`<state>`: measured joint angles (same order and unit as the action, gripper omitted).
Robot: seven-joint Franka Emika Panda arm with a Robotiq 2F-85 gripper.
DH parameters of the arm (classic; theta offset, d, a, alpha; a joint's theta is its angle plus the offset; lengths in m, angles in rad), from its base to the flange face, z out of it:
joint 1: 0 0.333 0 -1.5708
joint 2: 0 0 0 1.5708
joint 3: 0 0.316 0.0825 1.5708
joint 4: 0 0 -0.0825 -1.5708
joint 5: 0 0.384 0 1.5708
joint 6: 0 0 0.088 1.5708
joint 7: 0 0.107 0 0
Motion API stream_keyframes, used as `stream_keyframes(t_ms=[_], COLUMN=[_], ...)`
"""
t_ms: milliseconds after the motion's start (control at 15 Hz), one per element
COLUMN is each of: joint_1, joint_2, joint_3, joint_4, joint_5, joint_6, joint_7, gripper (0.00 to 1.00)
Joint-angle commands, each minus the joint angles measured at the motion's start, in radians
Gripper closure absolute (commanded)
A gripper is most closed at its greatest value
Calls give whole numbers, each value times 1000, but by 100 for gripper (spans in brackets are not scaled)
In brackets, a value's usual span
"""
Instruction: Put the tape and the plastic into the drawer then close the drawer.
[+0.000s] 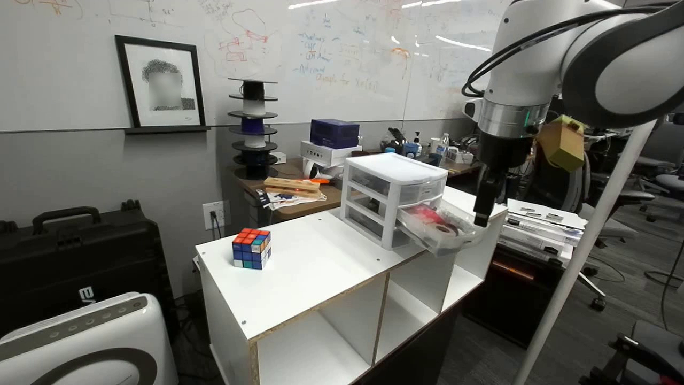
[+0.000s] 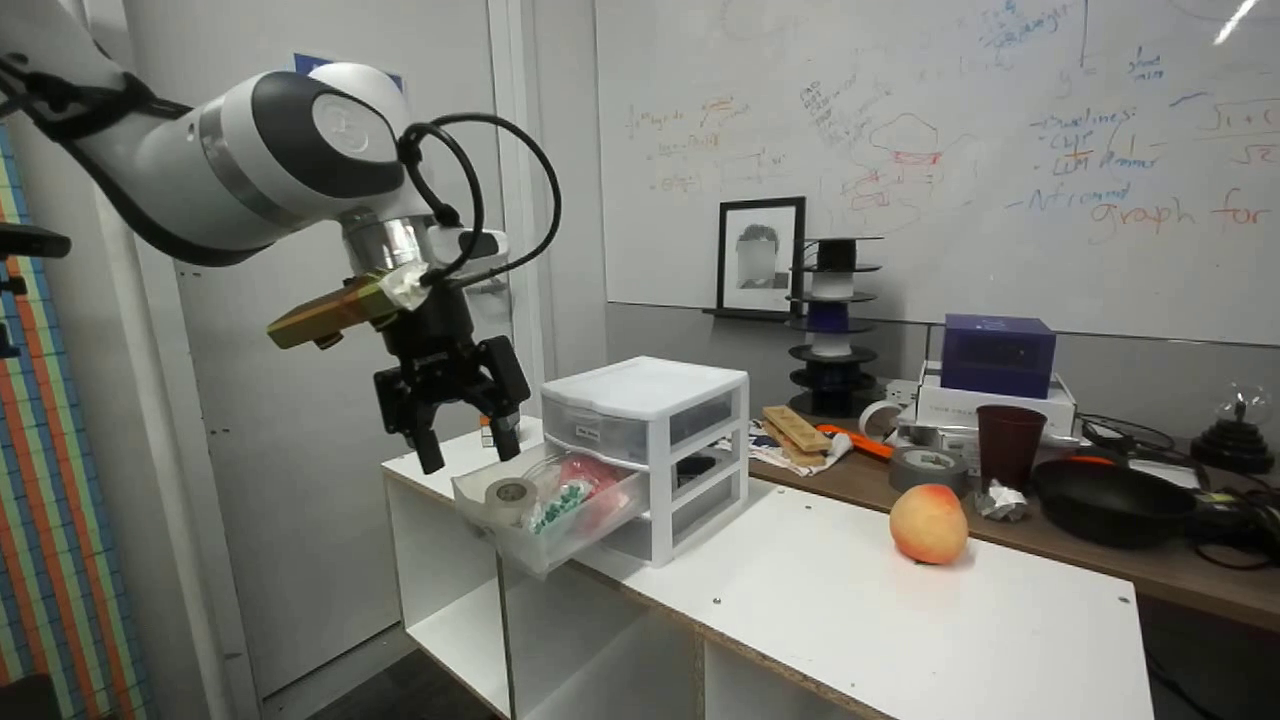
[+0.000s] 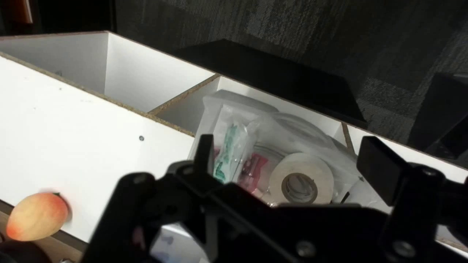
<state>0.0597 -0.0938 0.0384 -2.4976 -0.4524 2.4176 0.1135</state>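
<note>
The drawer [image 1: 435, 250] is pulled out from its white unit [image 2: 650, 385] and reaches past the shelf's front edge. Inside it, the tape [image 3: 310, 171], a pale roll, lies near the outer end. Beside the roll is the plastic [image 3: 228, 153], a clear crinkled bag with green and red bits showing. My gripper [image 2: 468, 450] stands open above the drawer's outer end, its two fingers [image 3: 380, 168] wide apart with nothing held. In the wrist view the tape appears in the gap, below the fingertips. The gripper's body hides part of the drawer and unit there.
A puzzle cube [image 1: 251, 248] sits on the white shelf [image 1: 299, 278] on one side of the unit; a peach [image 2: 928, 523] lies on the opposite side. Behind is a cluttered desk [image 2: 870, 490] with a dark pan [image 2: 1115, 500]. Open compartments [image 3: 142, 76] lie below the shelf top.
</note>
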Motion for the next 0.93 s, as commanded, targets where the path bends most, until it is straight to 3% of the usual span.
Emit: stream_keyframes(t_ms=[0, 67, 200, 667, 867], joint_1=[3, 1, -6, -25, -29], joint_2=[-25, -14, 9, 118, 149], joint_3=[18, 15, 10, -9, -21], joint_4=[-44, -54, -66, -81, -101], joint_5=[78, 100, 126, 157, 89], joint_6=[-25, 2, 49, 179, 281], joint_7=[-40, -57, -71, -65, -41], gripper=[0, 25, 35, 89, 97])
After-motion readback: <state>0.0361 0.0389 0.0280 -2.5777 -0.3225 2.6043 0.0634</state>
